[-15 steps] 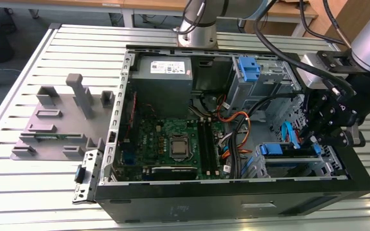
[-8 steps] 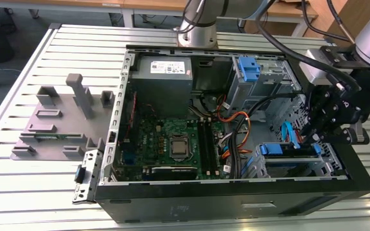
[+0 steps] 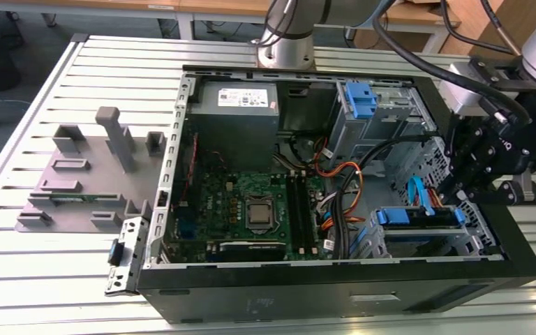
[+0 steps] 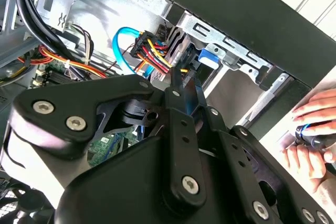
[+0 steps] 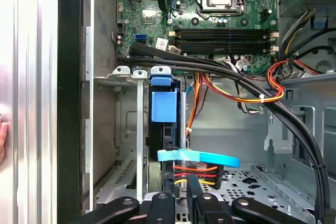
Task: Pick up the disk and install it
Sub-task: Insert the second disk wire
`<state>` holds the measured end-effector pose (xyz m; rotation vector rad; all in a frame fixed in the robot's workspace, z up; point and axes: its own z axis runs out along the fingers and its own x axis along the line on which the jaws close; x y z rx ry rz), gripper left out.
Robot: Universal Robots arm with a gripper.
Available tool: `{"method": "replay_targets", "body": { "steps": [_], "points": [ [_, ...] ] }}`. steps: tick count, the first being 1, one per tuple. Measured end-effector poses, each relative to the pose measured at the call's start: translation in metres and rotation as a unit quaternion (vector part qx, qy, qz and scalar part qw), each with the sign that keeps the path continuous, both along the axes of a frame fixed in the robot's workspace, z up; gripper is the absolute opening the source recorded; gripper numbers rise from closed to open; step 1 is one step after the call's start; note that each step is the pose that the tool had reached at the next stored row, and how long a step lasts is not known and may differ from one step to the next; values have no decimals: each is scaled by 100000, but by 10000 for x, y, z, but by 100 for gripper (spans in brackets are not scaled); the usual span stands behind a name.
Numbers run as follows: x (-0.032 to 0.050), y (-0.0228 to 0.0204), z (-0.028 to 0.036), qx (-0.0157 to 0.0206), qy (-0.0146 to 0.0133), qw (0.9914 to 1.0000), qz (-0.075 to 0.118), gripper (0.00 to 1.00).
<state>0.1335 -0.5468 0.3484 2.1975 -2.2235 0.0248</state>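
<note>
The disk (image 3: 417, 218), framed by its blue bracket, sits in the metal drive cage (image 3: 380, 241) at the case's front corner on the exterior view's right. The first wrist view shows the disk (image 5: 167, 140) edge-on in a cage slot, its blue bracket tab (image 5: 164, 106) on top. My black gripper (image 3: 452, 199) hangs just over that cage. Its fingers are slightly open in both wrist views, the tips (image 5: 190, 190) right at the red, yellow and black power plug (image 5: 195, 174) and the flat blue data cable (image 5: 199, 157) at the disk's end. The gripper (image 4: 181, 83) has nothing visibly clamped.
The open black computer case (image 3: 343, 293) lies on a slatted table. Inside are the motherboard (image 3: 249, 209), grey power-supply box (image 3: 235, 105), tall blue latch piece (image 3: 361, 98) and thick black cables (image 5: 252, 85). A grey fixture (image 3: 91, 174) stands outside. A person's hand (image 4: 315, 124) rests beside the case.
</note>
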Motion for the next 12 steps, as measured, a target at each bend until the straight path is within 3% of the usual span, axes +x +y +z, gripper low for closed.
{"method": "replay_targets", "body": {
  "steps": [8,10,12],
  "points": [
    [0,0,4,-16,1,100000,-2,23],
    [0,0,4,-14,0,100000,-1,11],
    [0,0,5,-15,0,100000,-1,11]
  ]
}}
